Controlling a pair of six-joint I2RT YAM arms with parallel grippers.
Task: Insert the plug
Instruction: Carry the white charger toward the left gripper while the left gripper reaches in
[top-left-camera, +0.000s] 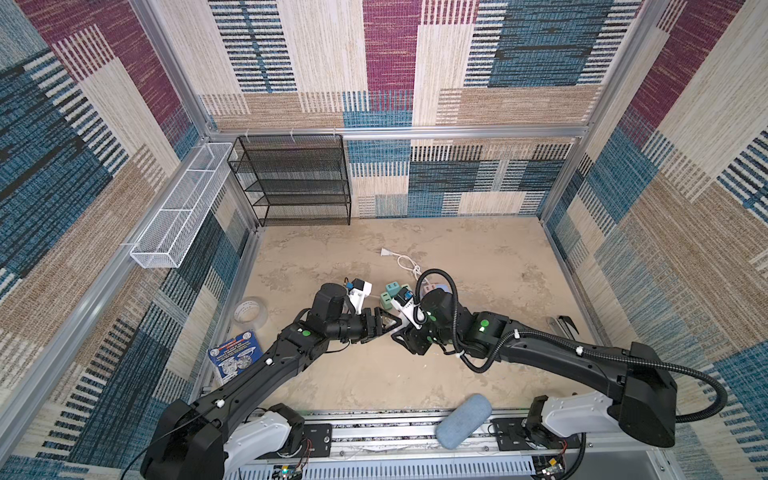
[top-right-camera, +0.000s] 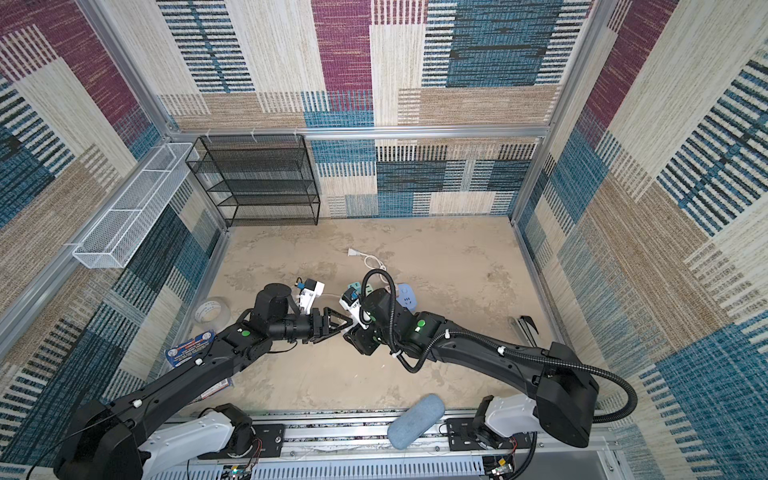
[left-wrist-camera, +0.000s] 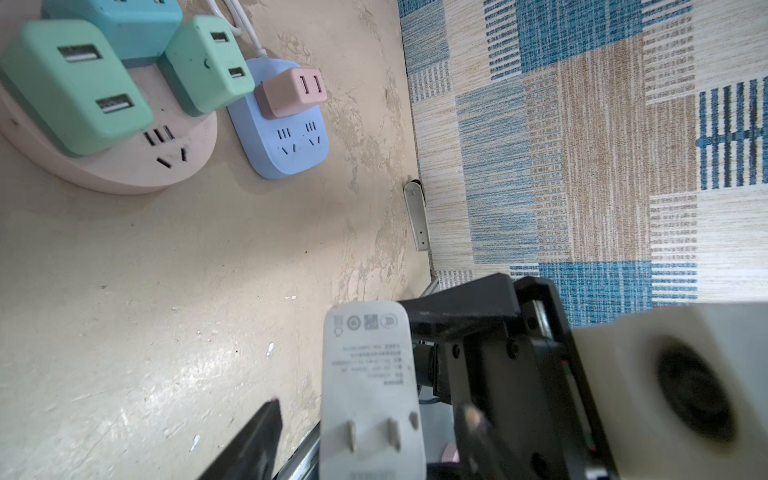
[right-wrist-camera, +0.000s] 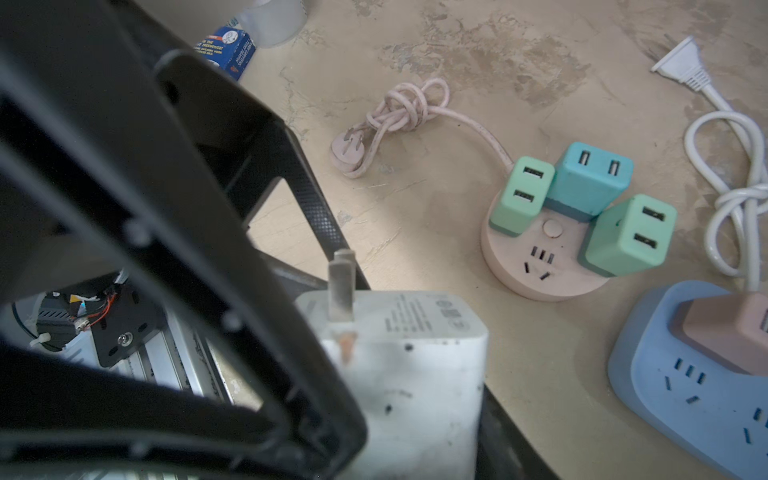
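The left gripper (top-left-camera: 395, 325) reaches toward the middle with its jaws apart. In the left wrist view its black fingers (left-wrist-camera: 262, 436) stand either side of the white block-shaped plastic plug adapter (left-wrist-camera: 370, 374). A gap shows on both sides, so they bracket it without touching. The adapter's two flat metal prongs (left-wrist-camera: 351, 436) point back into those jaws, toward the left palm. Its other end sits in the right gripper (top-left-camera: 402, 331), whose jaws are clamped on the white body and carry it clear of the beige mottled tabletop (left-wrist-camera: 166, 311).

Beyond both pairs of jaws, on the side away from the arm bases, lies the round pale-pink power strip (right-wrist-camera: 544, 274). It has three green and teal USB chargers (right-wrist-camera: 590, 178) plugged in and one socket (right-wrist-camera: 538, 259) free. Just beside it, past the right jaws, the light-blue rounded power strip (right-wrist-camera: 685, 386) carries one pink charger (left-wrist-camera: 291, 93) and also has free sockets.

This looks like a mid-air handover or re-grip, with insertion not yet begun. Next, the left jaws would need to shut squarely on the adapter's flat sides before the right jaws let go. With the prongs facing the left palm, that grip must leave them clear. They then have to be turned downward and lined up with a free socket's slots.
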